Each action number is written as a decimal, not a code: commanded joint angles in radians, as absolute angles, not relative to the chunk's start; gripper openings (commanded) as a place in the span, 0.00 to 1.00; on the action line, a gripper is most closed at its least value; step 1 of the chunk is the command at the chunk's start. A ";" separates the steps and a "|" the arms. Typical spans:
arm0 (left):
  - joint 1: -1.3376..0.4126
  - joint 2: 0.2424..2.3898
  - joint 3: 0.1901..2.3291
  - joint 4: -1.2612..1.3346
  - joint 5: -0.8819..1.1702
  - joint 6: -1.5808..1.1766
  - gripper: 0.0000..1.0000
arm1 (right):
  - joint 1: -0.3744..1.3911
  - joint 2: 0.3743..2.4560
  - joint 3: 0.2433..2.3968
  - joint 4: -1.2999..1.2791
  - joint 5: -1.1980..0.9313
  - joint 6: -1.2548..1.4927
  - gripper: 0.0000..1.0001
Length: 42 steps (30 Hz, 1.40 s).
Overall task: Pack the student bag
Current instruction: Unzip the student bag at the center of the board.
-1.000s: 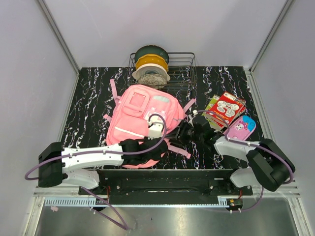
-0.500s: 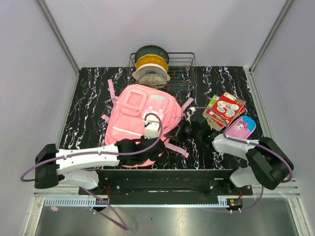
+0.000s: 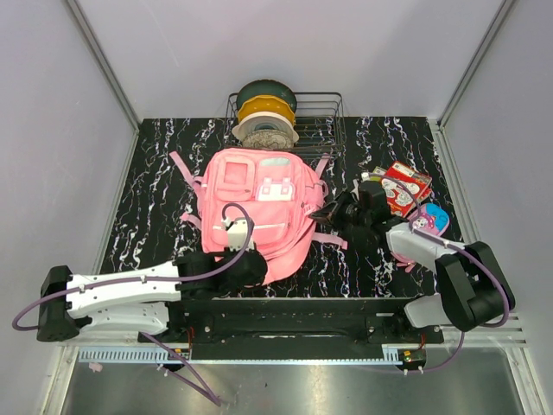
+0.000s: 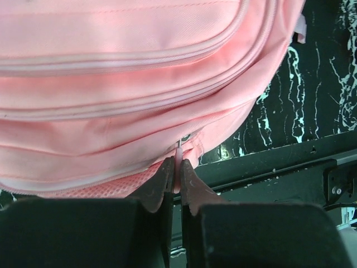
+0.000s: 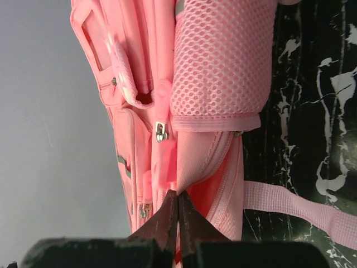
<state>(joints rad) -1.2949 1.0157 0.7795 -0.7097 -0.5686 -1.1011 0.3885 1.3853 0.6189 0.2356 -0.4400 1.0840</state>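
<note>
The student bag, a big soft pink backpack, lies front-up in the middle of the marbled table. My left gripper sits at the bag's near edge. In the left wrist view its jaws are shut on a small pink zip pull on the bag's lower seam. My right gripper is at the bag's right side. Seen from the right wrist, it is shut on a pinch of the bag's pink fabric, just below a mesh side pocket.
A wire dish rack with stacked bowls and plates stands at the back. A red and green box and a small pink pencil case lie at the right, beside my right arm. Pink straps trail from the bag. A black rail borders the near edge.
The right gripper has closed on the bag's side. The left arm has pulled back towards the near left, and the bag has turned straighter and shifted with both grips.
</note>
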 commanded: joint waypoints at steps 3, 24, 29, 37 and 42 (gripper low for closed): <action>-1.292 0.974 0.742 -0.880 -0.657 -1.213 0.00 | 0.285 1.400 0.709 0.250 -0.420 0.990 0.00; -1.293 1.270 1.048 -0.491 -0.581 -0.810 0.00 | 0.497 0.995 0.483 -0.055 -0.479 1.049 0.67; -1.293 1.278 1.052 -0.491 -0.588 -0.804 0.00 | 0.546 1.035 0.520 -0.106 -0.433 1.019 0.66; -1.295 1.273 1.028 -0.431 -0.538 -0.799 0.00 | 0.555 1.115 0.488 0.045 -0.391 1.045 0.49; -1.304 1.252 0.996 -0.371 -0.517 -0.767 0.00 | 0.557 1.209 0.526 0.118 -0.402 1.037 0.28</action>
